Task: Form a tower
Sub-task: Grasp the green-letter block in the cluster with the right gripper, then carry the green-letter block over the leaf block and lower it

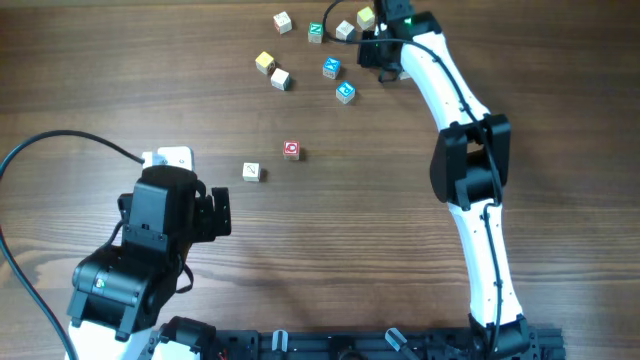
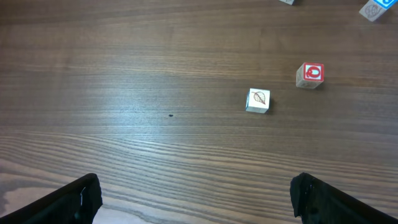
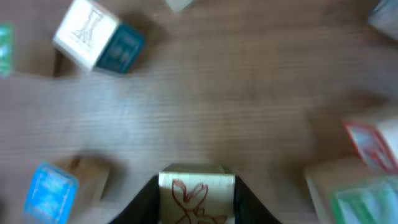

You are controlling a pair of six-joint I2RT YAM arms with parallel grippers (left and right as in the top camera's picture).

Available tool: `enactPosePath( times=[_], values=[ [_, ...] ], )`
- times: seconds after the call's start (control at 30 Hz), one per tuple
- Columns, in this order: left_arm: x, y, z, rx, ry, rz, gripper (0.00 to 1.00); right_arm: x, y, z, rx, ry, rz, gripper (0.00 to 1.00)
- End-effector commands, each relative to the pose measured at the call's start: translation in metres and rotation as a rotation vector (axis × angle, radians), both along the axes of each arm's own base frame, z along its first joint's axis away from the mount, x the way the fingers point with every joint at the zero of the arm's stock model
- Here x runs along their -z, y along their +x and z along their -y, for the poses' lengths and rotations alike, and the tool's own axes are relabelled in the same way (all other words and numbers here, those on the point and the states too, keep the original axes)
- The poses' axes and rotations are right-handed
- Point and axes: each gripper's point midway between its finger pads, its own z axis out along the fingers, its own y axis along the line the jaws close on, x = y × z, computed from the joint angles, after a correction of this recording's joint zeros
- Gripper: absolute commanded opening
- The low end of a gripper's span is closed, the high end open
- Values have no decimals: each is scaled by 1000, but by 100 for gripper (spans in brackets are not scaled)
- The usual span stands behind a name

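No tower shows in any view; only loose letter cubes lie on the wooden table. At the far side of the table, my right gripper [image 1: 385, 55] sits among a cluster of cubes. Its jaws press both sides of a white cube with a red drawing [image 3: 196, 194], so the right gripper [image 3: 196, 186] is shut on it. My left gripper [image 1: 215, 213] hangs open at the near left with nothing between its fingers [image 2: 84, 199]. Ahead of it lie a white leaf cube [image 2: 257, 101] and a red cube [image 2: 310, 74], also seen as the white leaf cube [image 1: 251, 172] and the red cube [image 1: 291, 150].
Around the right gripper lie blue cubes [image 1: 331, 67] [image 1: 345, 92], a green cube [image 1: 316, 32], a yellow cube [image 1: 365, 17] and white cubes [image 1: 345, 30] [image 1: 283, 21]. Further left are a yellow cube [image 1: 264, 62] and a white one [image 1: 280, 79]. A white block [image 1: 170, 157] and a black cable are part of the left arm.
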Motion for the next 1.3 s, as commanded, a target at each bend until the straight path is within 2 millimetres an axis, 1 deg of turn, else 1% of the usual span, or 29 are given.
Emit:
enactPosePath(
  times=[0.0,0.07,0.13,0.2,0.23,0.33,0.37,0.4,0.43,0.47,0.5,0.53,0.57,0.67,0.7,0.77,0.83,0.87,0.93,0.97,1.1,1.2,1.27],
  values=[
    [-6,1,-2,-6,5,17,100,-98,-22,-32,-73,95,86,16],
    [-6,1,-2,-6,6,17,100,-120,-49,-50,-84,138,43,15],
    [-6,1,-2,-6,6,20,100,-129,-74,-68,-99,139,0,12],
    [-14,11,0,-10,-6,70,100,-126,-100,-93,-150,124,-49,12],
    [-18,15,1,-9,-14,94,100,-121,-114,-108,-165,119,-82,11],
    [-23,19,3,-6,-25,120,100,-116,-133,-135,-179,126,-109,11],
    [-25,21,1,-18,-15,132,100,-115,-143,-148,-163,141,-125,11],
    [-28,23,-3,-38,-18,150,100,-114,-151,-160,-159,150,-136,10],
    [-31,22,-12,-117,-52,162,100,-114,-161,-171,-156,156,-144,10],
    [-33,21,-26,-207,-82,171,100,-114,-167,-180,-150,151,-143,10],
    [-36,17,-49,-331,-108,185,100,-113,-176,-189,-111,104,-113,10],
    [-38,14,-70,-416,-140,193,100,-109,-183,-194,-63,79,-102,10],
    [-39,12,-78,-450,-163,198,100,-108,-186,-197,-38,69,-95,10],
    [-44,-4,-130,-662,-235,248,100,-95,-196,-206,11,59,-114,10],
    [-43,-8,-140,-703,-260,257,100,-90,-199,-206,14,54,-123,9],
    [-42,-6,-140,-701,-291,256,100,-79,-202,-208,35,50,-141,9],
    [-37,2,-135,-674,-307,235,100,-52,-211,-213,29,43,-179,9],
    [-34,4,-137,-673,-306,224,100,-41,-217,-219,13,57,-200,9],
    [-29,7,-138,-677,-310,204,100,-24,-225,-229,-14,85,-228,9],
    [-27,8,-139,-678,-311,196,100,-19,-226,-230,-17,83,-227,9],
    [-20,11,-140,-684,-315,164,100,-20,-231,-243,-45,100,-206,10],
    [-15,13,-142,-688,-318,145,100,-14,-233,-241,-40,37,-156,12],
    [-14,14,-142,-689,-318,141,100,-11,-234,-244,-44,37,-146,13]
  ],
)
